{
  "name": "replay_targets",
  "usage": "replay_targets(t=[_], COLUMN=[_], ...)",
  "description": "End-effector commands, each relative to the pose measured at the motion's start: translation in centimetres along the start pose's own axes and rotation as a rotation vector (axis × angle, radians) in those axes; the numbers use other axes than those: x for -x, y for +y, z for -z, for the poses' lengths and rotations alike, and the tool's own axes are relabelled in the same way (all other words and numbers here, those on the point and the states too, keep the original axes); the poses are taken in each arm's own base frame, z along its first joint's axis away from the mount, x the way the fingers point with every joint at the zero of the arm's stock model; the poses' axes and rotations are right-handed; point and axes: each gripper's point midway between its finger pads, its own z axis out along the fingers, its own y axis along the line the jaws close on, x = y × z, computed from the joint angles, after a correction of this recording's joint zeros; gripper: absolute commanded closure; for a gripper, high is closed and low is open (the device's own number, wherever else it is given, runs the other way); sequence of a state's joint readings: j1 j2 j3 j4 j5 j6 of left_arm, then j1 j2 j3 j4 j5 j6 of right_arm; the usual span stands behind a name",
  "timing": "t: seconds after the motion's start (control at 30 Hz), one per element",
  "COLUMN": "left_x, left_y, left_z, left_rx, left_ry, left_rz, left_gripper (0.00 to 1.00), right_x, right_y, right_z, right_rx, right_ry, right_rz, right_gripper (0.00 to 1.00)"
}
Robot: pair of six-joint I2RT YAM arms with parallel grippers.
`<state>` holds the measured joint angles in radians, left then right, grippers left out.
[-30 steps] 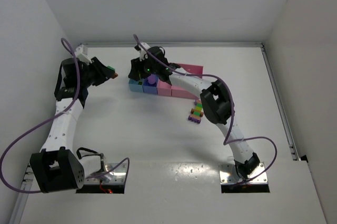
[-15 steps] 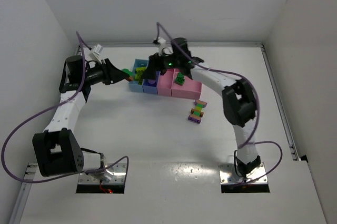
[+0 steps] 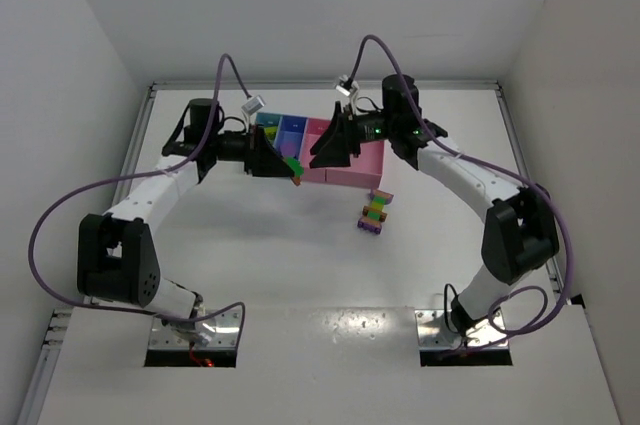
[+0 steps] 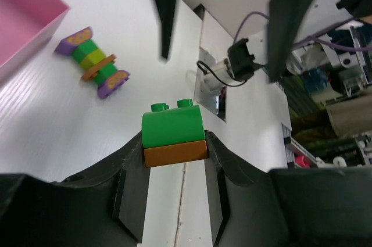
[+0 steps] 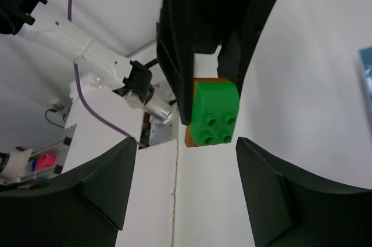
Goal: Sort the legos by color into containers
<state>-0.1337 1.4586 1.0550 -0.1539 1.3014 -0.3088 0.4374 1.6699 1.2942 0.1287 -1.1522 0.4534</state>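
A green lego stacked on an orange one (image 4: 174, 133) is pinched in my left gripper (image 4: 174, 145), which is shut on the pair and held in the air in front of the containers (image 3: 362, 173). My right gripper (image 5: 186, 145) faces it with jaws open. The pair (image 5: 213, 113) sits just beyond its fingertips, untouched. From above, the left gripper (image 3: 284, 166) and right gripper (image 3: 322, 152) meet tip to tip with the pair (image 3: 292, 167) between them. A multicolour lego strip (image 3: 375, 211) lies on the table. It also shows in the left wrist view (image 4: 93, 62).
The joined bins run light blue (image 3: 268, 122), blue (image 3: 293, 127), narrow pink (image 3: 318, 131), then the wider pink one. Both arms reach in over the table's far half. Purple cables loop above each arm. A pink bin corner (image 4: 26, 17) shows at the left wrist view's left edge.
My left arm swung right, carrying the green-and-orange pair to the front of the bins. My right arm drew back from over the bins and turned its open jaws toward the pair.
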Motion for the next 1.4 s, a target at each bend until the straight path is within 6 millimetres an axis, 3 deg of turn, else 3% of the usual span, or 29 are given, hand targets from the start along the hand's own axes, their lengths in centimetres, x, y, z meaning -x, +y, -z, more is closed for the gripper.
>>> replay_targets(t=[0.0, 0.13, 0.47, 0.83, 1.03, 1.37], left_x=[1.2, 1.3, 1.0, 0.9, 1.0, 1.1], left_y=[-2.7, -3.5, -4.3, -4.6, -4.5, -4.3], left_z=[-0.9, -1.8, -2.6, -2.8, -2.8, -2.8], left_rx=[-0.114, -0.149, -0.174, -0.173, -0.164, -0.156], left_ry=[0.026, 0.050, 0.070, 0.071, 0.069, 0.066], left_rz=[-0.134, -0.139, -0.152, -0.171, -0.172, -0.181], left_gripper=[0.86, 0.86, 0.86, 0.86, 0.86, 0.86], right_x=[-0.8, -0.9, -0.8, -2.6, -2.8, -3.1], right_y=[1.3, 2.2, 1.9, 2.6, 2.3, 3.0], right_z=[0.4, 0.3, -0.3, -1.5, -2.0, -3.0], right_rx=[0.051, 0.069, 0.087, 0.149, 0.157, 0.189], right_ry=[0.014, 0.020, 0.023, 0.069, 0.074, 0.094], right_rz=[0.005, 0.013, -0.016, -0.049, -0.050, -0.057], right_gripper=[0.31, 0.33, 0.34, 0.38, 0.58, 0.59])
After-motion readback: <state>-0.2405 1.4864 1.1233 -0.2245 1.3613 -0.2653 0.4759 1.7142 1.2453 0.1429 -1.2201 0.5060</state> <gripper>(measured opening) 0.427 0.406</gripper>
